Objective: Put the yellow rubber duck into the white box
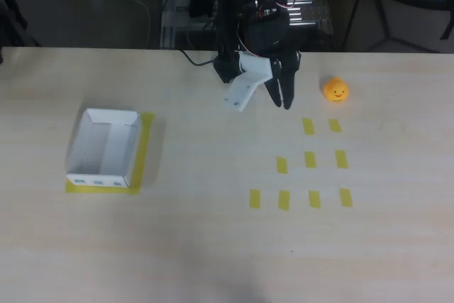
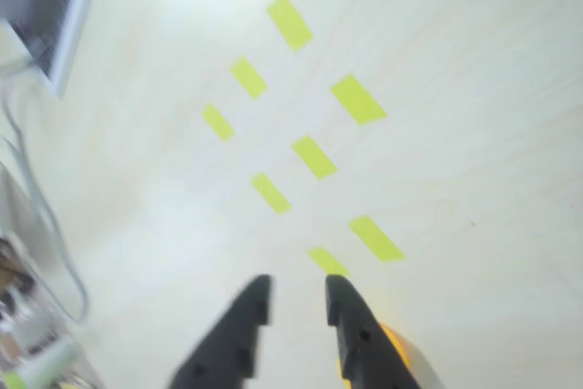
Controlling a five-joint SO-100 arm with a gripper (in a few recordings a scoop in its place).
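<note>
While the gripper point(image 1: 282, 98) hung over the table point(image 1: 213, 246) with its fingers only a narrow gap apart and nothing between them, we judged the chief risk to be a clumsy approach. The yellow rubber duck point(image 1: 336, 89) was small and round, so it looked likely to roll; a fingertip clipping its side could have sent it skidding toward the table's far edge, which sat close behind it in the overhead view. With so slim an opening, we reckoned the fingers would have had to spread wider before closing in, or they would have come down on top of the toy and squirted it away. A pinch off-centre on that curved body could have popped it loose during the long carry, too.

In the overhead view, we saw the duck resting on the bare table just to the right of the gripper, near but apart, above the grid of yellow tape strips point(image 1: 310, 159). In the wrist view, the duck point(image 2: 398, 345) peeked out as an orange blur behind the right-hand finger point(image 2: 351, 325), outside the gap rather than in it.

The white box point(image 1: 103, 148) sat open on its yellow tape border, well apart to the left in the overhead view, on the opposite side of the gripper from the duck.
</note>
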